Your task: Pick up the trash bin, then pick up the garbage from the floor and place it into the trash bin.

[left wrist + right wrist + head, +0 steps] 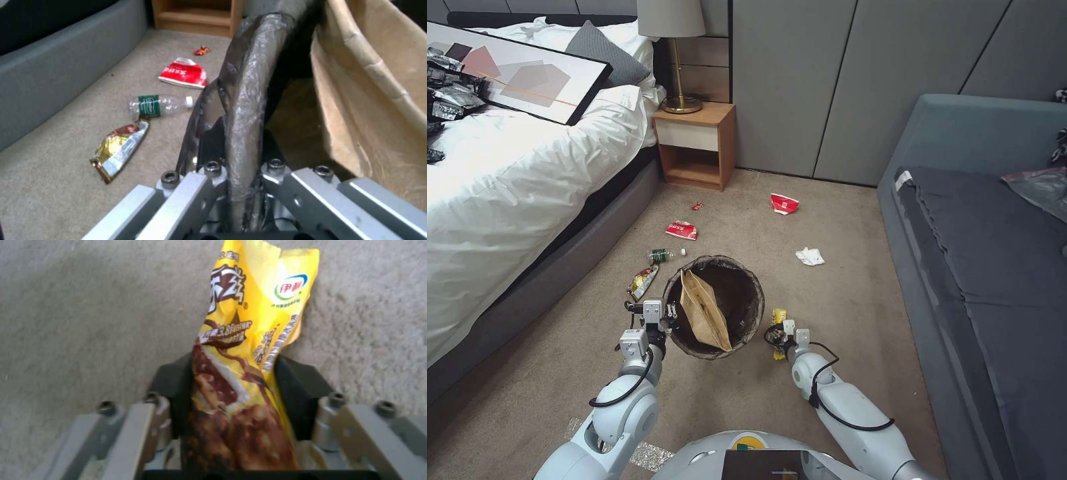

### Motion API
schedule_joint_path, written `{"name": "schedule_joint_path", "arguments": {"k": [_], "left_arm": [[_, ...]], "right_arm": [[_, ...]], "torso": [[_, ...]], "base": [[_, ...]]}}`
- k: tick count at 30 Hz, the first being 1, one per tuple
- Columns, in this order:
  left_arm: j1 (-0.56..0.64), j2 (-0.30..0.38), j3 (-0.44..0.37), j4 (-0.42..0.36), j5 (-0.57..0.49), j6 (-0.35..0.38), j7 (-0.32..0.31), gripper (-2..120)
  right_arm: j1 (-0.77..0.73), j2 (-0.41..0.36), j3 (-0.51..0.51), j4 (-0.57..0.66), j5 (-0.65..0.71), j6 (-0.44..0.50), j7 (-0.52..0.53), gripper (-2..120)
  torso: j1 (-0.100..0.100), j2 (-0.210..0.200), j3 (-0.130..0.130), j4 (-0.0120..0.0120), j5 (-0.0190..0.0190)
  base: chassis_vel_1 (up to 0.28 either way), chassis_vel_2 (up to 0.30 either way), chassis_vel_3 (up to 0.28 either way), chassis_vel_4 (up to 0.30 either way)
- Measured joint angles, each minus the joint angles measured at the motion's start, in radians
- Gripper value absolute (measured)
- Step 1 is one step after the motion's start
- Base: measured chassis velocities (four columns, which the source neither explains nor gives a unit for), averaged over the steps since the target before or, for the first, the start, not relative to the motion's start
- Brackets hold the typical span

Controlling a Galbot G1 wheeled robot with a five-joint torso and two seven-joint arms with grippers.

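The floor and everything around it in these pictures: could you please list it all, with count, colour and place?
trash bin: 1, dark liner, mid-carpet
paper bag: 1, brown, inside the bin
yellow wrapper: 1, beside the bin
gold wrapper: 1, left of bin
bottle: 1, clear, green label, carpet
red wrappers: 2, toward the nightstand
red cup: 1, far carpet
tissue: 1, white, right of bin
nightstand: 1, wooden, beside bed
left gripper: clamps bin rim
right gripper: closing on yellow wrapper

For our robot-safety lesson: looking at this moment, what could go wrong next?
1. The left gripper pinches only the bag-lined rim of the round dark trash bin; the bin might tilt or slip.
2. The right gripper is closing on a yellow plastic snack wrapper around its middle; the floppy top could catch the rim.
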Motion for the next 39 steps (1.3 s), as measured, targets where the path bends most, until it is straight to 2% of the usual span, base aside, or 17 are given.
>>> {"name": "schedule_joint_path", "arguments": {"k": [1, 3, 4, 5, 8, 9, 11, 21, 28, 31, 32, 36, 39], "left_arm": [[-0.001, 0.001, 0.0, 0.0, 0.0, -0.001, 0.0, 0], [-0.002, 0.001, 0.0, 0.0, -0.001, -0.001, -0.001, 0], [-0.003, 0.001, 0.0, 0.0, -0.001, -0.002, -0.002, 0], [-0.003, 0.001, 0.0, 0.0, -0.001, -0.002, -0.002, 0], [-0.005, 0.001, 0.001, 0.002, -0.002, -0.002, -0.003, 0], [-0.005, 0.001, 0.001, 0.002, -0.002, -0.002, -0.003, 0], [-0.007, 0.004, 0.002, 0.002, -0.003, -0.003, -0.005, 0], [-0.006, 0.011, 0.008, -0.007, -0.011, -0.003, -0.006, 0], [-0.002, 0.016, 0.021, -0.016, -0.015, 0.002, -0.004, 0], [-0.003, 0.016, 0.036, -0.015, -0.015, 0.007, -0.002, 0], [-0.003, 0.016, 0.036, -0.015, -0.015, 0.007, -0.002, 0], [-0.009, 0.017, 0.056, -0.007, -0.016, 0.014, -0.002, 0], [-0.013, 0.016, 0.063, -0.003, -0.016, 0.017, -0.003, 0]], "right_arm": [[-0.003, 0.001, -0.001, 0.004, -0.002, -0.004, 0.001, 33], [-0.005, 0.001, -0.002, 0.007, -0.002, -0.006, 0.002, 30], [-0.008, 0.001, -0.003, 0.012, -0.002, -0.012, 0.004, 22], [-0.008, 0.001, -0.003, 0.012, -0.002, -0.012, 0.004, 22], [-0.013, 0.0, -0.005, 0.02, 0.0, -0.017, 0.01, 8], [-0.013, 0.0, -0.005, 0.02, 0.0, -0.017, 0.01, 8], [-0.022, -0.003, -0.006, 0.04, 0.002, -0.018, 0.023, 0], [-0.056, -0.024, 0.047, 0.192, 0.008, -0.015, 0.088, 0], [-0.091, -0.054, 0.142, 0.345, -0.023, 0.026, 0.139, 0], [-0.12, -0.101, 0.209, 0.49, -0.076, 0.073, 0.162, 0], [-0.12, -0.101, 0.209, 0.49, -0.076, 0.073, 0.162, 0], [-0.156, -0.151, 0.267, 0.664, -0.108, 0.109, 0.183, 0], [-0.173, -0.174, 0.289, 0.733, -0.115, 0.126, 0.185, 0]], "torso": [[0.0, 0.0, 0.0, 0.0006, 0.0005], [0.0, 0.0, 0.0, 0.0007, 0.0009], [0.0, 0.0, 0.0, 0.0008, 0.0009], [0.0, 0.0, 0.0, 0.0008, 0.0009], [0.0, 0.0, 0.0, 0.0008, 0.0008], [0.0, 0.0, 0.0, 0.0008, 0.0008], [0.0, 0.0, 0.0, 0.0008, 0.0012], [0.0, 0.0, 0.0, 0.0006, 0.0009], [0.0, 0.0, 0.0, 0.0005, 0.0009], [0.0, 0.0, 0.0, 0.0003, 0.0009], [0.0, 0.0, 0.0, 0.0003, 0.0009], [0.0, 0.0, 0.0, 0.0004, 0.0008], [0.0, 0.0, 0.0, 0.0005, 0.0009]], "base": [[0.0, 0.0, 0.0, 0.0], [0.0, 0.0, 0.0, 0.0], [0.0, 0.0, 0.0, 0.0], [0.0, 0.0, 0.0, 0.0], [0.0, 0.0, 0.0, 0.0], [0.0, 0.0, 0.0, 0.0], [0.0, 0.0, 0.0, 0.0], [0.0, 0.0, 0.0, 0.0], [0.0, 0.0, 0.0, 0.0], [0.0, 0.0, 0.0, 0.0], [0.0, 0.0, 0.0, 0.0], [0.0, 0.0, 0.0, 0.0], [0.0, 0.0, 0.0, 0.0]]}}
